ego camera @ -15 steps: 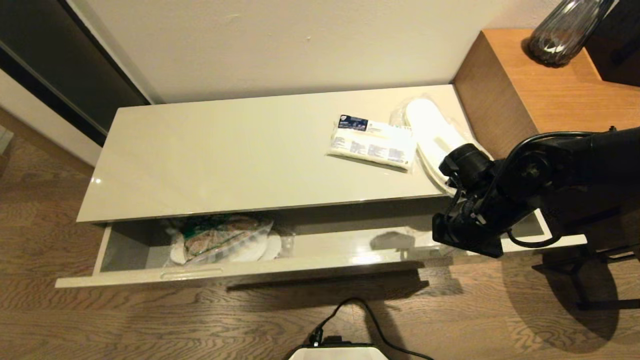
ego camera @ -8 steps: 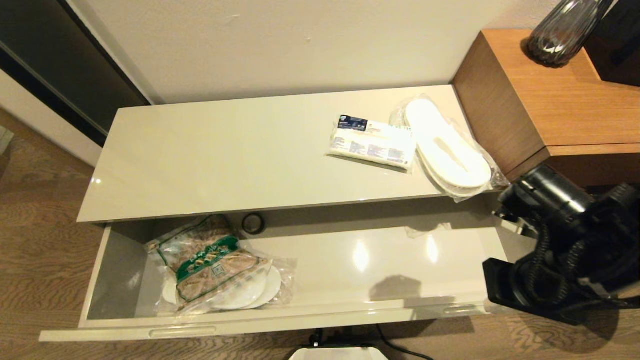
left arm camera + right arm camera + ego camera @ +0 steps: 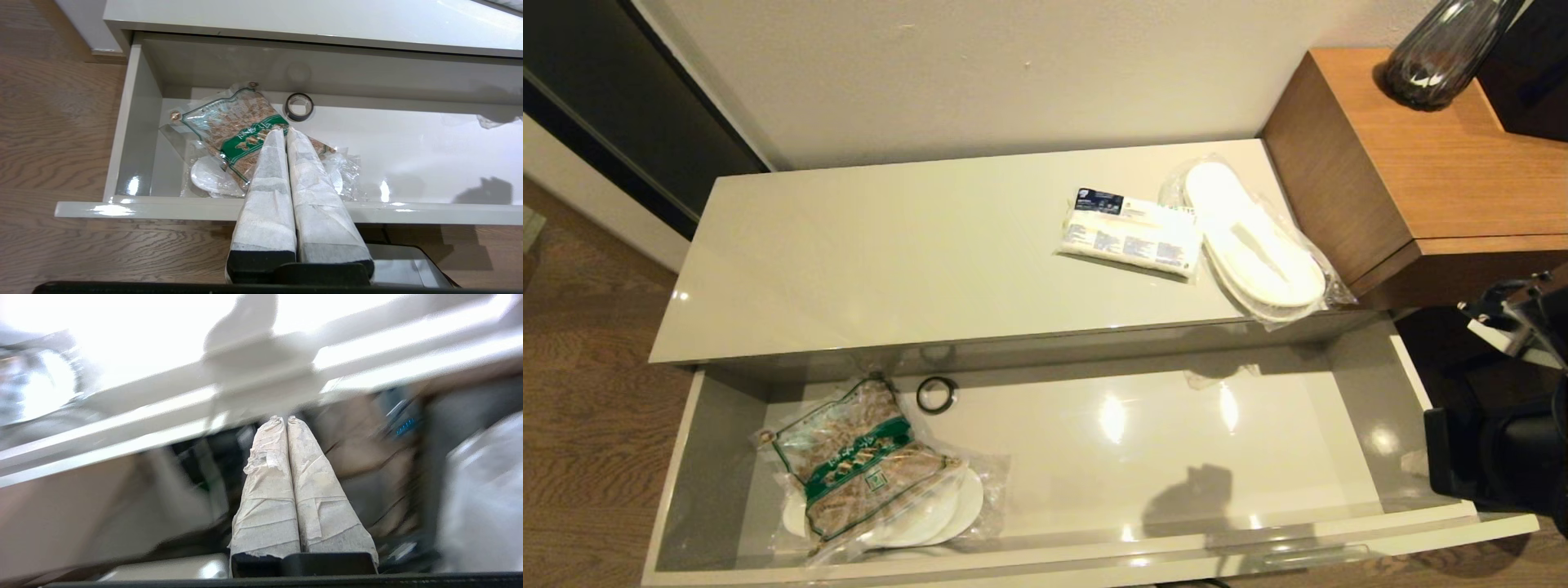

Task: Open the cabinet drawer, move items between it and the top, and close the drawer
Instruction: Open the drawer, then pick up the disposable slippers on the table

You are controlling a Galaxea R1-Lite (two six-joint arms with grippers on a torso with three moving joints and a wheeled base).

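Glossy cream surfaces make up the low cabinet: its top (image 3: 890,253) is a long flat panel, and the cabinet drawer (image 3: 1094,425) below it stands pulled far out toward the robot.

The left hand (image 3: 284,129) is clenched, its two wrapped fingers pressed together and grasping nothing. It hangs in front of the drawer's front edge, outside the drawer. Beyond its fingertips, inside the drawer, lies the crinkly clear bag (image 3: 862,465) with a green band and brown contents. The bag rests on a second pair of white slippers in plastic (image 3: 931,506). A small black ring (image 3: 936,395) lies just beyond the bag, near the drawer's back wall, apart from it.

The right hand (image 3: 284,419) is also clenched and grasps nothing. Its arm (image 3: 1503,441) shows in the head view beside the drawer's right end, off the cabinet. The right wrist view is smeared; pale bars, probably the drawer's edge, cross ahead of the fingertips.

On the top, well away from both hands, the white packet (image 3: 1131,234) with a dark blue label lies flat. The flat white slippers (image 3: 1258,245) in clear plastic lie just beside it, overhanging the top's front edge near the brown wooden bench (image 3: 1421,155). A dark glass vase (image 3: 1441,49) stands on that bench.
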